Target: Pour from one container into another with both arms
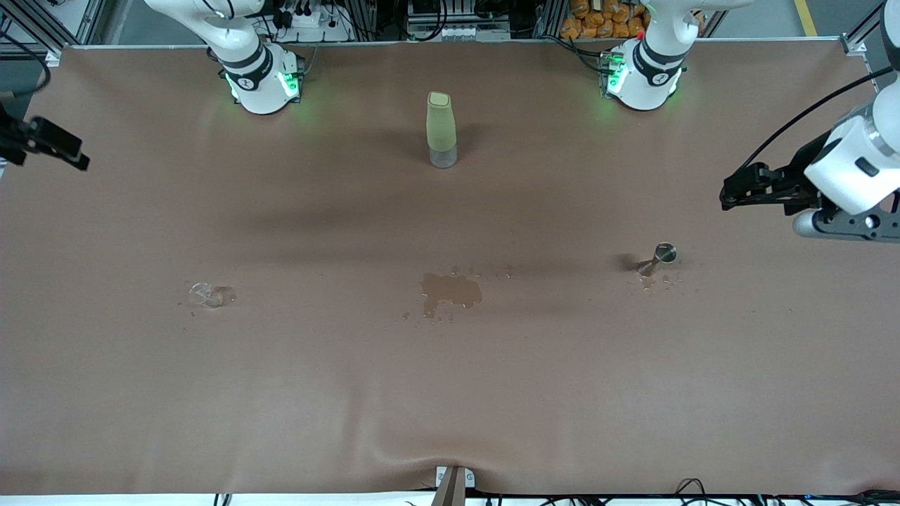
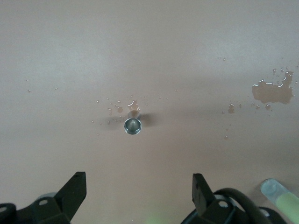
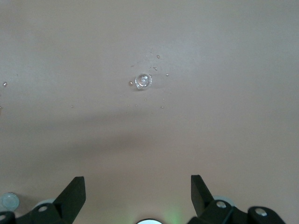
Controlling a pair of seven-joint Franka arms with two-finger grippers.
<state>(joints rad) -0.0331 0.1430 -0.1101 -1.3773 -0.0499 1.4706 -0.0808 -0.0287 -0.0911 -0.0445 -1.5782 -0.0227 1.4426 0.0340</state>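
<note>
Both claws were wide open and empty: left gripper (image 2: 139, 189) hung high over the left arm's end of the table (image 1: 450, 393), fingers (image 2: 74, 186) spread with nothing between; right gripper (image 3: 138, 189) was the same over the right arm's end, seen in the front view only as a black tip at the frame edge (image 1: 42, 140). Landmark = the brown spill (image 1: 450, 289) mid-table. Glass cup (image 1: 209, 295) sat well off the spill toward the right arm's end, about level with it, and lay ahead of the right claw, roughly centred between its fingers in the right wrist view (image 3: 143, 81), so the right arm was clearly the nearer. Jigger (image 1: 659, 257) stood well off the spill toward the left arm's end, slightly farther from the front camera, upright, mouth up (image 2: 132, 125), ahead of the left claw; left arm nearer. Both long axes looked vertical, so my guess is side-on grasps after a descent. Cup: clear, tiny, hard to read against the matte brown cover. Jigger: polished metal, hourglass, narrow waist, droplets around its foot. Tall pale-green bottle (image 1: 441, 130) stood farther from the camera than the spill, well apart from both
</note>
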